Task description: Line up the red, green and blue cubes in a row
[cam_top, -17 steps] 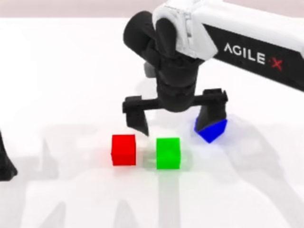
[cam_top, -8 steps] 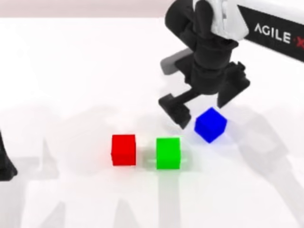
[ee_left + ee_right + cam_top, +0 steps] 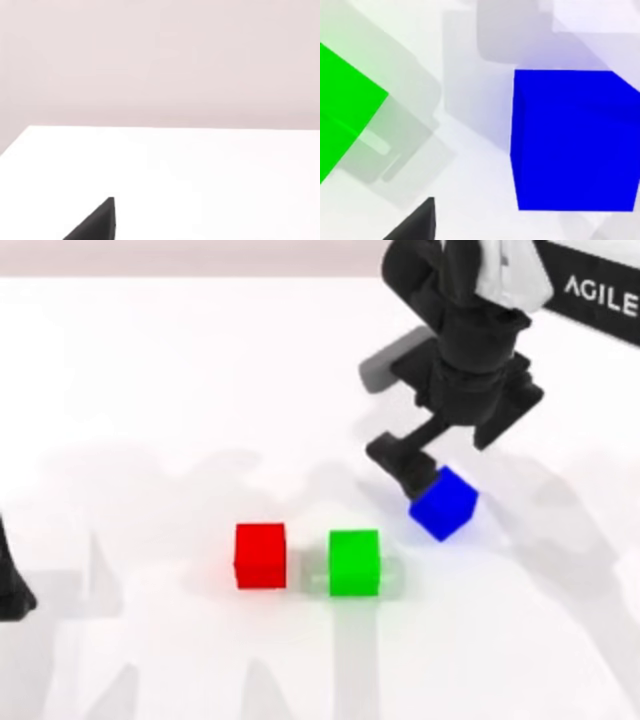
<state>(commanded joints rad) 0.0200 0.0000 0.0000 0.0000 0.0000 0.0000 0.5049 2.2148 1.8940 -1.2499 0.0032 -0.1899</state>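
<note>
Red cube and green cube are sitting nearest the camera, side by side with a small gap, squared to each other. Blue cube is lying just behind and right of green, rotated out of square and off the row line. Right gripper is hovering over blue's far side, jaws spread and holding nothing; one finger is right at blue's left corner. Blue probably needs grasping and shifting forward into line. Left arm is parked at the table's left edge; its fingers aren't readable. Table is plain white.
</note>
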